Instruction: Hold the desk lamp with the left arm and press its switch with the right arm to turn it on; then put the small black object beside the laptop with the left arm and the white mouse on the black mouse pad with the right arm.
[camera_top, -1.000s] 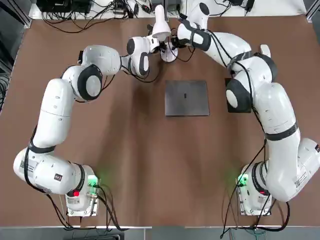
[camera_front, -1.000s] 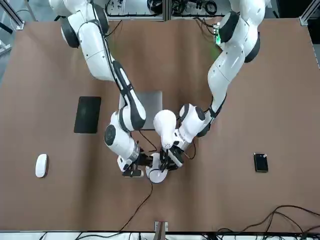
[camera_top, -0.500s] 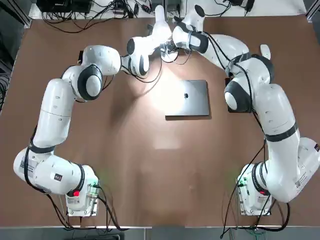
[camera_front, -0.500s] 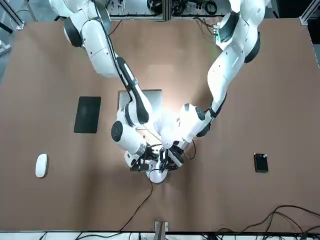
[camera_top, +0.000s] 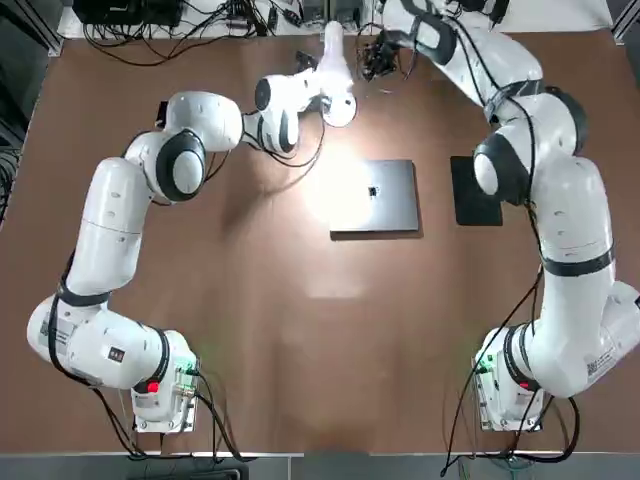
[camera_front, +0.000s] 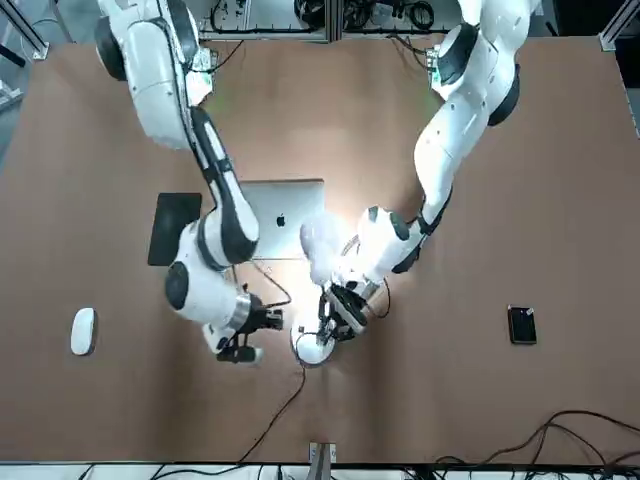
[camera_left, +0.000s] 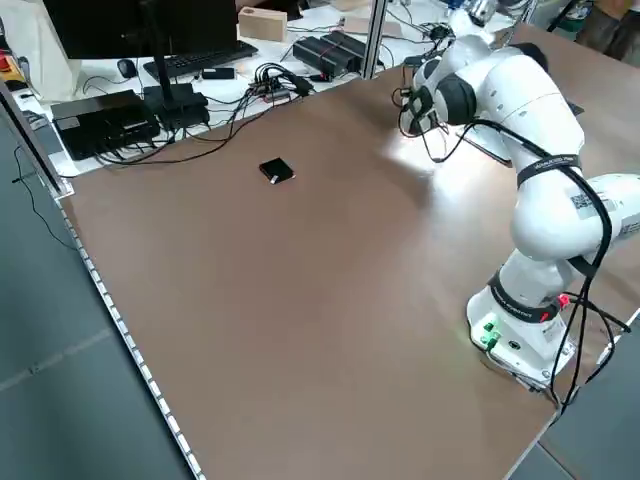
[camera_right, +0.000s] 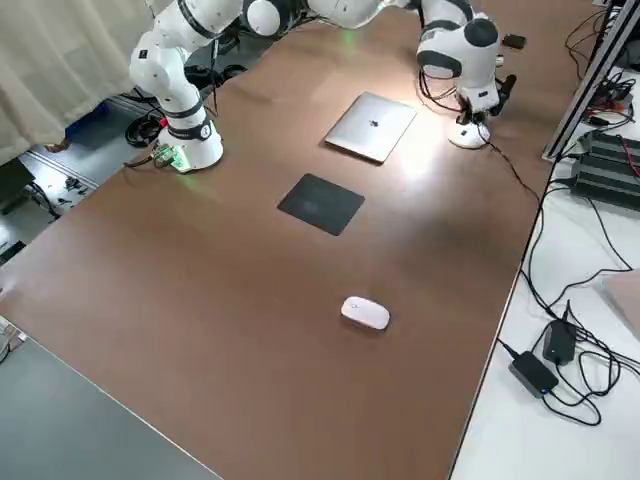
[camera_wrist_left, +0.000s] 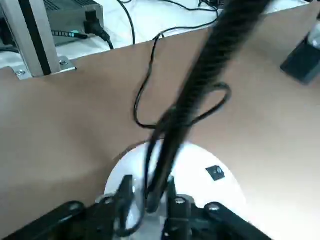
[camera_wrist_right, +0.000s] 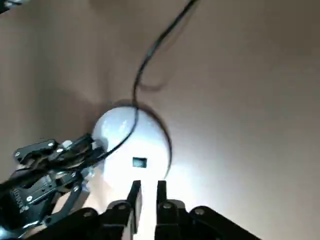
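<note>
The white desk lamp with a round base (camera_front: 311, 349) was upright on the brown desk (camera_right: 255, 290), and its light fell near the closed grey laptop (camera_right: 370, 126). In my judgement the pressing was done, and the step in hand was to let go of the lamp cleanly.

The left hand (camera_wrist_left: 149, 184) was at the lamp; its two fingers stood a little apart, one on each side of the stem. I could not tell whether they still touched it. It was wise to widen them fully, then draw back straight along their own direction, so that the base did not tip or slide. The black cable (camera_wrist_left: 142, 90) passed close, and a finger could catch it.

The right hand (camera_wrist_right: 148, 189) was beside the lamp, not touching it, with a narrow gap between its fingers. It needed to keep away from the small dark switch (camera_wrist_right: 139, 162), because a second touch could turn off the light.

After this, the left hand had to fetch the small black object (camera_front: 521, 325), which lay well apart on the robot's left. The white mouse (camera_right: 365, 312) lay off the black mouse pad (camera_right: 321, 204), and called for a low, gentle grip across its sides.
</note>
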